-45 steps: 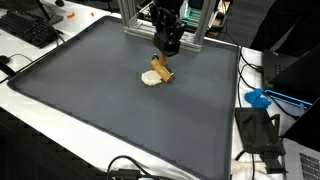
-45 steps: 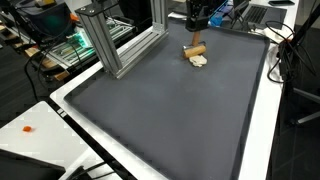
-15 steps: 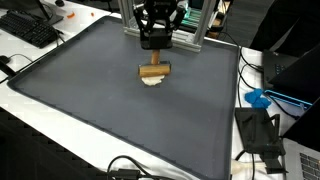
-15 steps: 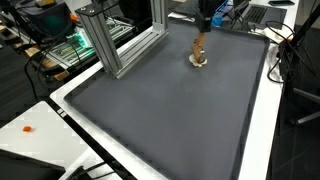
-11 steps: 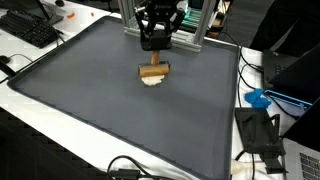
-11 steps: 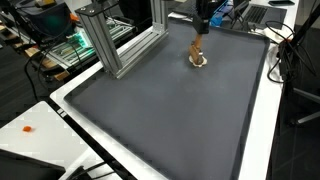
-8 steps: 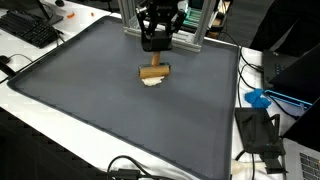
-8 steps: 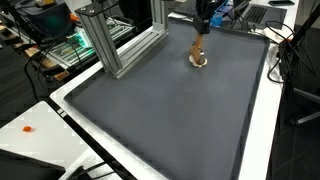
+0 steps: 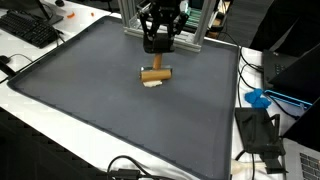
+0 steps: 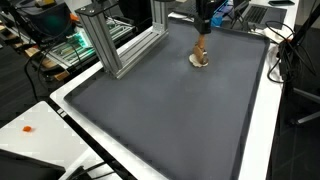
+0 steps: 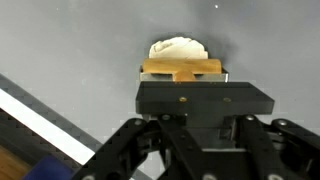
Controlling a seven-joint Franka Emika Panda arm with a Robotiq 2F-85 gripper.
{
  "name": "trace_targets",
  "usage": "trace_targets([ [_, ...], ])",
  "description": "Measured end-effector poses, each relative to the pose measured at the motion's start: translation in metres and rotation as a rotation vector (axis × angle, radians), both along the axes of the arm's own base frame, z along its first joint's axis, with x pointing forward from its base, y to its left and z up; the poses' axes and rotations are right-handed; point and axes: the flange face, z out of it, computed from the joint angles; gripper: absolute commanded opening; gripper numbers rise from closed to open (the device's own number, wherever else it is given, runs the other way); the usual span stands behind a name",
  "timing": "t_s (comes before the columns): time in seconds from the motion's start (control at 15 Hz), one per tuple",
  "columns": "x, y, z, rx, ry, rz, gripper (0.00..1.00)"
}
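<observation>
A T-shaped wooden tool (image 9: 153, 72) stands with its crossbar down on a cream lump (image 9: 152, 82) on the dark grey mat (image 9: 90, 90). My gripper (image 9: 156, 52) is right above it and looks shut on the tool's short stem. In an exterior view the tool (image 10: 200, 48) hangs upright from the gripper (image 10: 202, 30) onto the lump (image 10: 200, 60). In the wrist view the gripper (image 11: 187, 80) hides the stem. The crossbar (image 11: 182, 68) and the cream lump (image 11: 177, 47) show beyond it.
An aluminium frame (image 10: 120, 45) stands at the mat's far edge, close behind the arm. A keyboard (image 9: 28, 28), cables (image 9: 130, 168) and a blue object (image 9: 258, 98) lie on the white table around the mat.
Three seconds ago the tool was slanted beside the lump; now it is upright on it. Over the last second the gripper has shifted and turned slightly, tilting the crossbar a little.
</observation>
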Motion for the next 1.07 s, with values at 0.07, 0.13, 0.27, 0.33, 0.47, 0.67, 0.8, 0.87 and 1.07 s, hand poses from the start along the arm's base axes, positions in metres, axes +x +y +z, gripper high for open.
trace_targets([
  [0.07, -0.0005, 0.0002, -0.0006, 0.005, -0.007, -0.013, 0.22],
  [0.13, -0.0010, 0.0004, -0.0011, 0.012, -0.014, -0.029, 0.22],
  [0.27, -0.0013, 0.0008, -0.0019, 0.023, -0.025, -0.063, 0.22],
  [0.33, -0.0014, 0.0010, -0.0021, 0.028, -0.028, -0.079, 0.22],
  [0.47, -0.0012, 0.0015, -0.0025, 0.038, -0.036, -0.118, 0.22],
  [0.67, -0.0007, 0.0029, -0.0033, 0.054, -0.047, -0.185, 0.22],
  [0.8, 0.0000, 0.0039, -0.0039, 0.067, -0.057, -0.237, 0.22],
  [0.87, 0.0002, 0.0047, -0.0042, 0.073, -0.062, -0.261, 0.22],
  [1.07, 0.0008, 0.0076, -0.0052, 0.088, -0.080, -0.337, 0.22],
])
